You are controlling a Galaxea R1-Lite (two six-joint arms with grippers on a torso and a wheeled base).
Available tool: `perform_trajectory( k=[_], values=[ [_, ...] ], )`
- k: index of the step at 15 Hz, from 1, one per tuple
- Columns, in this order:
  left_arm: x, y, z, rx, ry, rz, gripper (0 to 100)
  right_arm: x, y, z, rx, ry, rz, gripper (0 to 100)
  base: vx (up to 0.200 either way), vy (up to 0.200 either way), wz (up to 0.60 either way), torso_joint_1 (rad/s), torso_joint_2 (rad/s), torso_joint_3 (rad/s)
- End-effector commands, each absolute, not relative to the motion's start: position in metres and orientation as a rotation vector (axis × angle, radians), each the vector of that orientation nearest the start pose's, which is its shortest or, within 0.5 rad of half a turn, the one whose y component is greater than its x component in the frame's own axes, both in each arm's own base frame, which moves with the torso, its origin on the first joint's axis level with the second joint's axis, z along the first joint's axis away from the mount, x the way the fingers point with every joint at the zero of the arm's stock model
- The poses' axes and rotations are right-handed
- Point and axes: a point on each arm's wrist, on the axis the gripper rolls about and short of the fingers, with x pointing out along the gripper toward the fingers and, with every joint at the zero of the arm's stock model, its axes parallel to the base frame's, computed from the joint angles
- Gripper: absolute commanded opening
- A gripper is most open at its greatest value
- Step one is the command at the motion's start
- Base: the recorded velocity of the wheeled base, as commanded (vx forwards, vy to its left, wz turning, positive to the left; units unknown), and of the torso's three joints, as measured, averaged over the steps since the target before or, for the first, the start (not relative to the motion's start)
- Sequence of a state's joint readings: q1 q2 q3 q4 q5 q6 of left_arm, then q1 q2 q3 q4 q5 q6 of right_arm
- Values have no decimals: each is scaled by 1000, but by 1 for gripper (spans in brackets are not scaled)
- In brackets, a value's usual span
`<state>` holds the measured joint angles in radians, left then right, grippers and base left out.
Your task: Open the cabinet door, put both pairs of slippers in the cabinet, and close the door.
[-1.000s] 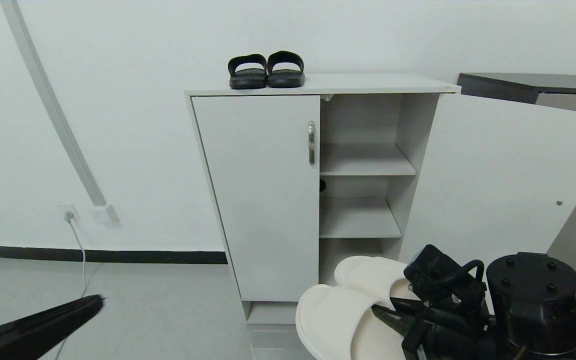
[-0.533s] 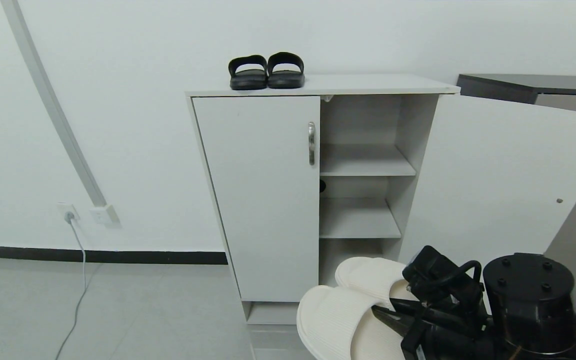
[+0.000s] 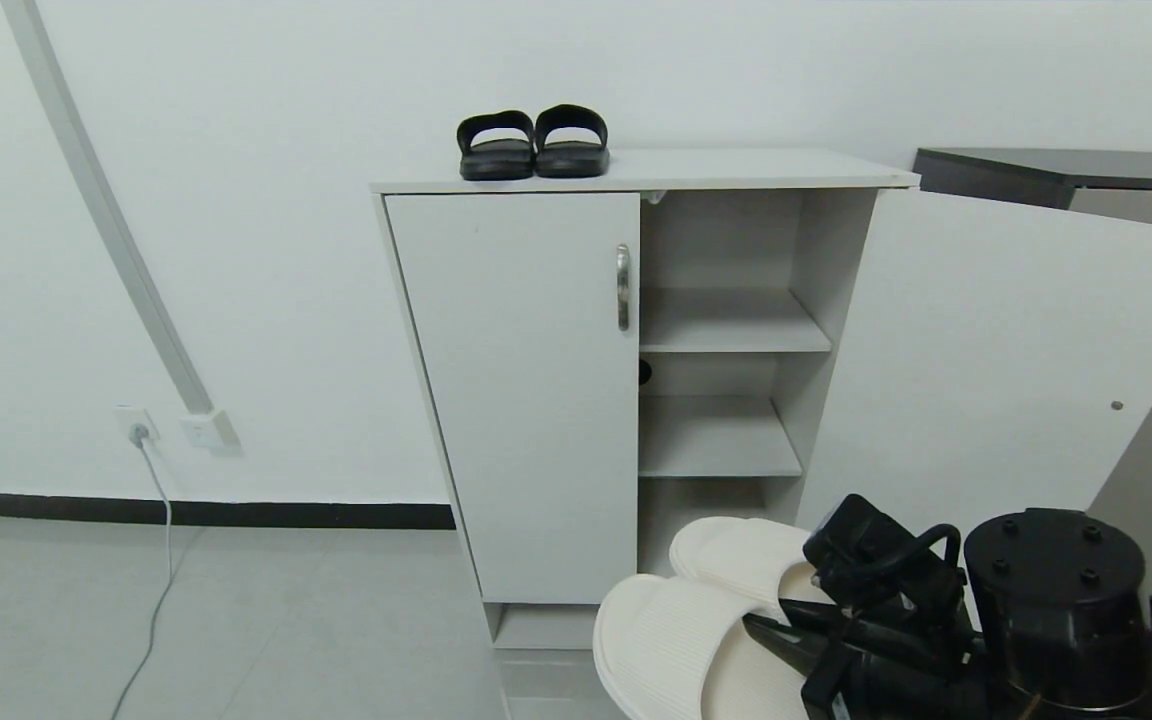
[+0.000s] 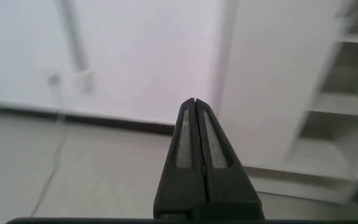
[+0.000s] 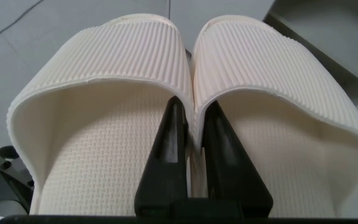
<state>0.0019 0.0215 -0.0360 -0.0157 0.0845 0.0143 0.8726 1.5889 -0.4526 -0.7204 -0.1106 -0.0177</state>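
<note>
Carrying a pair of white ribbed fabric slippers (image 3: 696, 620) low in front of the tall white two-door cabinet (image 3: 526, 400), the right hand (image 5: 190, 118) pinches their touching inner walls together. The cabinet's right door (image 3: 986, 370) stands open on its shelves (image 3: 716, 440). Black rubber slide slippers (image 3: 533, 142) sit toward the left edge of the cabinet's top. The left hand (image 4: 194, 109) is closed and empty. The first pair appears to be going in; next comes a lift forward onto a shelf.
</note>
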Motion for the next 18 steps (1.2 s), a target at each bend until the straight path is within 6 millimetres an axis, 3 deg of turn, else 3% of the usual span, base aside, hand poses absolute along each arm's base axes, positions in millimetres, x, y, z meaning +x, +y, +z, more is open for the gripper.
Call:
perform_trajectory(
  k=[1, 6, 11, 13, 18],
  values=[
    [-23, 0, 75, 31, 14, 6, 0, 157, 184, 131, -219, 370, 756, 0, 0, 0, 0, 0, 0, 0],
    [-23, -1, 76, 21, 1, -35, 0, 167, 195, 126, -214, 387, 699, 0, 0, 0, 0, 0, 0, 0],
    [-23, -1, 76, 23, 1, -35, 0, 203, 247, 101, -77, 320, 388, 0, 0, 0, 0, 0, 0, 0],
    [-23, -1, 76, 25, 1, -35, 0, 224, 268, 89, -69, 242, 163, 0, 0, 0, 0, 0, 0, 0],
    [-23, -1, 76, 23, 1, -35, 0, 247, 284, 73, -44, 222, 43, 0, 0, 0, 0, 0, 0, 0]
  ],
)
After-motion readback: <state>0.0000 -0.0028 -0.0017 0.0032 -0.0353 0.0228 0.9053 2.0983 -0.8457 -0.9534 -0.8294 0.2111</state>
